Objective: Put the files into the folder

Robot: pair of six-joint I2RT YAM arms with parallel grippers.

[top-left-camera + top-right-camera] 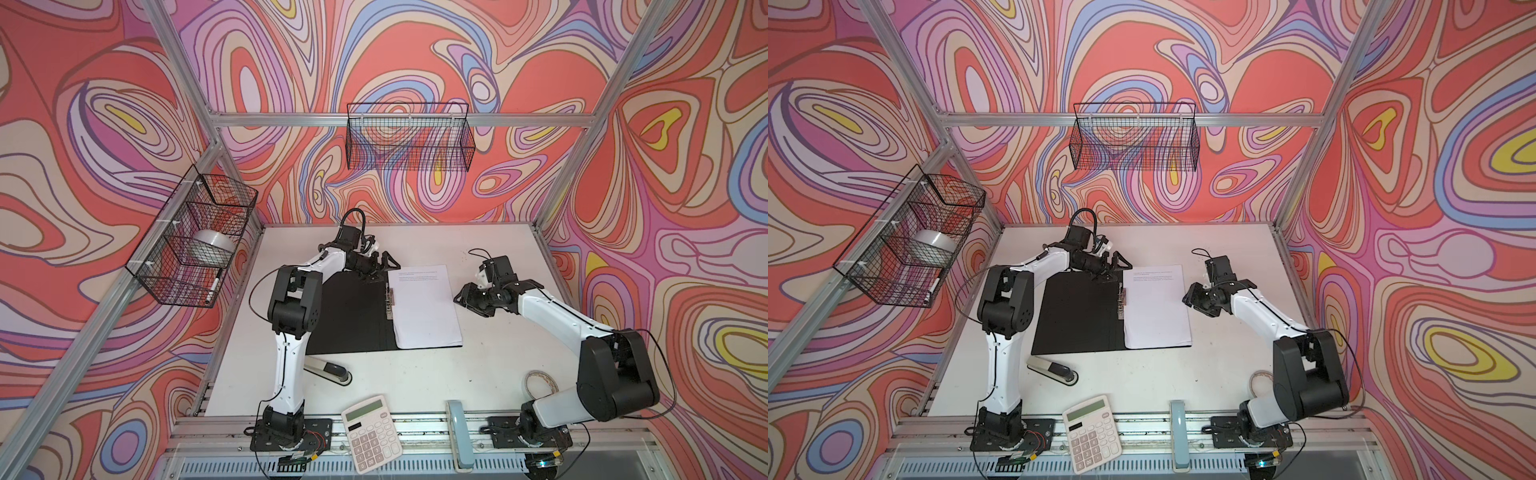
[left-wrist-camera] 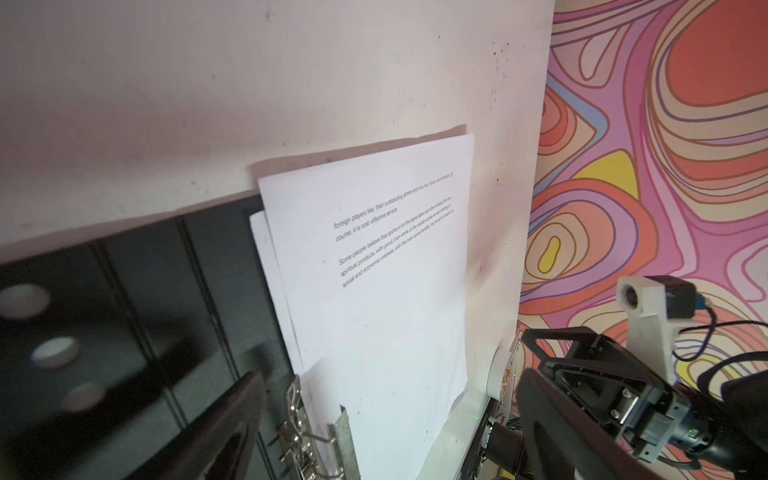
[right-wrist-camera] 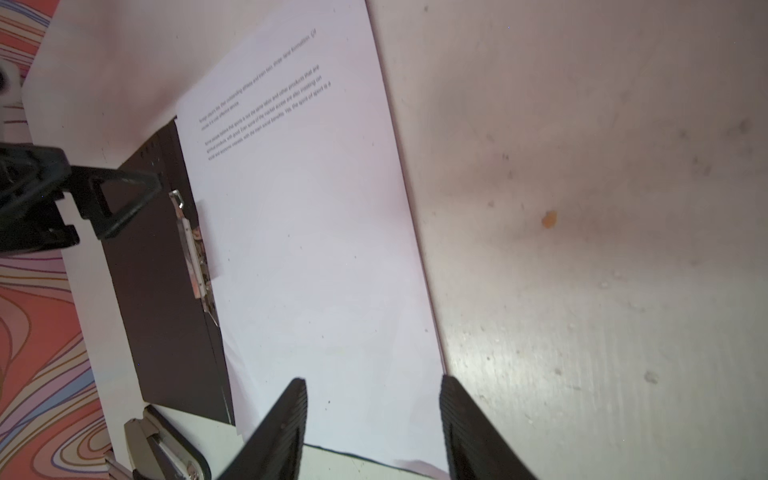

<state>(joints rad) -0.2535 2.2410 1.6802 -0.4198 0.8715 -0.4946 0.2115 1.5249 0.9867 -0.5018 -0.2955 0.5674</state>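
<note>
Clock directions are read from above, with 12 o'clock at the back wall.

Front rail, 6 o'clock: a calculator [image 1: 372, 432]. Just beside it toward 5 o'clock lies a pale blue bar-shaped item [image 1: 459, 436] that I cannot identify. A tape roll [image 1: 539, 384] lies at 4 o'clock, partly hidden by the right arm's base. A stapler [image 1: 330, 370] sits at 7 o'clock, close to the folder's near edge but apart from it.

Table centre: the folder [image 1: 349, 316] lies open and flat, black inside facing up. The papers [image 1: 426, 307] are stacked on its 3 o'clock half, their inner edge at the metal clip [image 1: 389, 299] on the spine. Printed lines run across the far end of the top sheet. The left arm crosses over the folder's 9 o'clock cover.

The right gripper [image 3: 372, 379] is at the stack's 3 o'clock edge, jaws roughly half apart with nothing between them. It is not touching the paper. The left gripper [image 1: 380, 270] is at the spine's 12 o'clock end, jaws spread wide and gripping nothing.

Walls: a wire basket [image 1: 409, 137] hangs at 12 o'clock. A second basket [image 1: 195, 241] at 10 o'clock holds a white roll [image 1: 214, 245] and a marker [image 1: 212, 286].
</note>
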